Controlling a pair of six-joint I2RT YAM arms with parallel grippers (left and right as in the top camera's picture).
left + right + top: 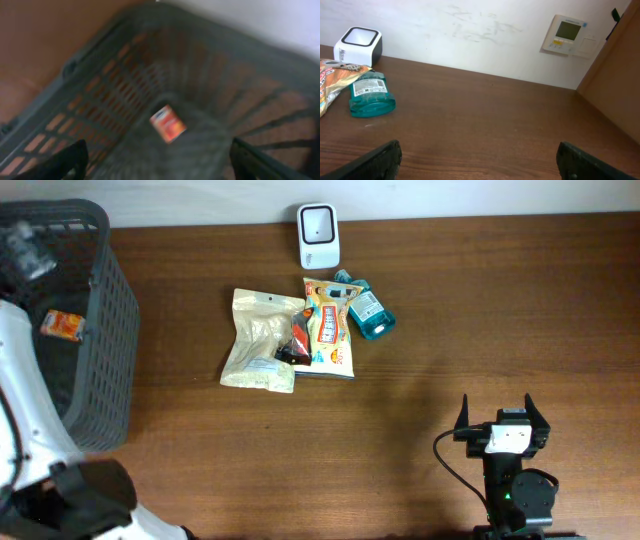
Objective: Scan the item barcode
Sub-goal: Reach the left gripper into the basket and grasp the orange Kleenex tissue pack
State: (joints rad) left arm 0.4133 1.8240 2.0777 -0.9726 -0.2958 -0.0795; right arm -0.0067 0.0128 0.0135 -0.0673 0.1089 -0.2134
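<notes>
A small orange packet (62, 326) lies on the floor of the dark grey basket (105, 350) at the table's left end; the left wrist view shows the packet (168, 123) below and apart from my left gripper (160, 170). That gripper is open, its fingers wide with nothing between them, and it hovers blurred over the basket (25, 248). The white barcode scanner (318, 235) stands at the back edge, also seen as the scanner (359, 45). My right gripper (497, 410) is open and empty near the front right.
A cream pouch (260, 340), a snack packet (328, 330), a small dark item (297, 342) and a teal bottle (366, 310) lie clustered in front of the scanner. The teal bottle (370, 94) is far left of my right gripper. Bare wood surrounds the right arm.
</notes>
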